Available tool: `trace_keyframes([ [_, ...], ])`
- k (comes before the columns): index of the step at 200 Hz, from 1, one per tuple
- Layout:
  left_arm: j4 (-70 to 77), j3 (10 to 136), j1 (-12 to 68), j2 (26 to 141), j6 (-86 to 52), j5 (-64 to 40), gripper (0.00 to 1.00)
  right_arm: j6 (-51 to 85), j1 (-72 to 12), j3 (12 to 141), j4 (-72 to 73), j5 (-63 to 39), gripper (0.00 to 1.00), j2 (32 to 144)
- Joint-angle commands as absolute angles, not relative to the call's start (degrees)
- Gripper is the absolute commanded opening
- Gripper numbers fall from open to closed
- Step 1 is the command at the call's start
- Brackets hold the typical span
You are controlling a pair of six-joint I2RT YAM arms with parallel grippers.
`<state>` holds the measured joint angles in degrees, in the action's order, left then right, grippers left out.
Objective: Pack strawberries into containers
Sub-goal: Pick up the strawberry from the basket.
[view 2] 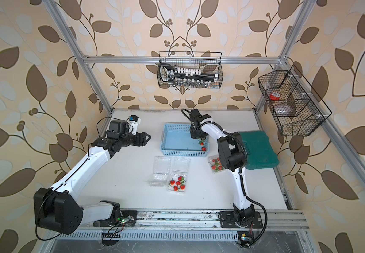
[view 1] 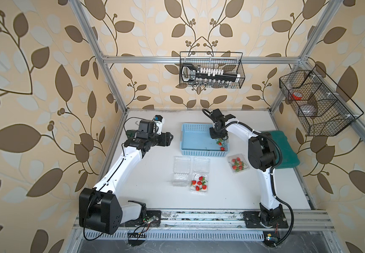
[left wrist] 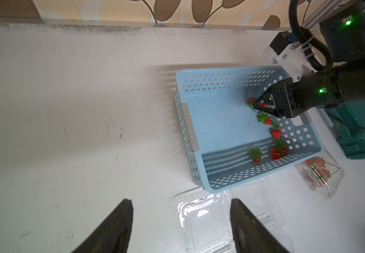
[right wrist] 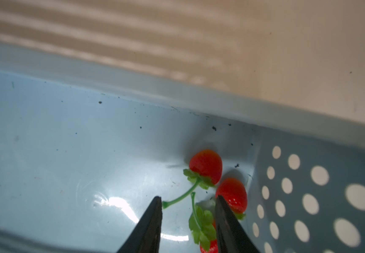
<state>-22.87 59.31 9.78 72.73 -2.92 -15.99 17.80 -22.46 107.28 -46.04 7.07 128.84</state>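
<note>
While right claw (right wrist: 189, 197) hangs spread over strawberries (right wrist: 205, 165), basket wall (right wrist: 341, 157) close; left claw (left wrist: 181, 200) spread.

The basket (left wrist: 221, 81) is glossy blue plastic, the containers (view 1: 181, 163) clear shiny plastic, the table (view 1: 155, 197) matt, scuffed

We see beige leaf-patterned wallpaper (view 1: 34, 98) on all walls, an aluminium frame (view 1: 144, 59), two black wire baskets (view 1: 239, 72) hanging from it, and a scuffed white surface (view 1: 155, 203) below.
</note>
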Motion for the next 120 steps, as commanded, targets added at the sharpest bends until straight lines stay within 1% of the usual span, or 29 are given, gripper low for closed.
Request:
trace_keyframes([
  [1,-22.87,59.30,10.11,71.47,-2.02,-15.91,0.72,20.72,-22.31,107.93,-46.05,5.72,0.39,130.73],
  [57,-22.91,59.15,10.15,71.28,-2.02,-15.82,0.72,21.34,-22.16,108.22,-46.06,6.67,0.34,132.93],
  [76,-22.90,59.24,10.12,71.35,-2.02,-15.95,0.72,21.02,-22.15,108.67,-46.38,6.92,0.31,133.11],
  [103,-22.85,59.31,10.11,71.37,-2.02,-15.91,0.72,20.86,-22.02,108.56,-46.06,7.29,0.19,132.18],
  [120,-22.81,59.25,10.11,71.35,-2.13,-15.91,0.72,20.70,-21.99,108.28,-45.53,7.08,0.02,131.16],
])
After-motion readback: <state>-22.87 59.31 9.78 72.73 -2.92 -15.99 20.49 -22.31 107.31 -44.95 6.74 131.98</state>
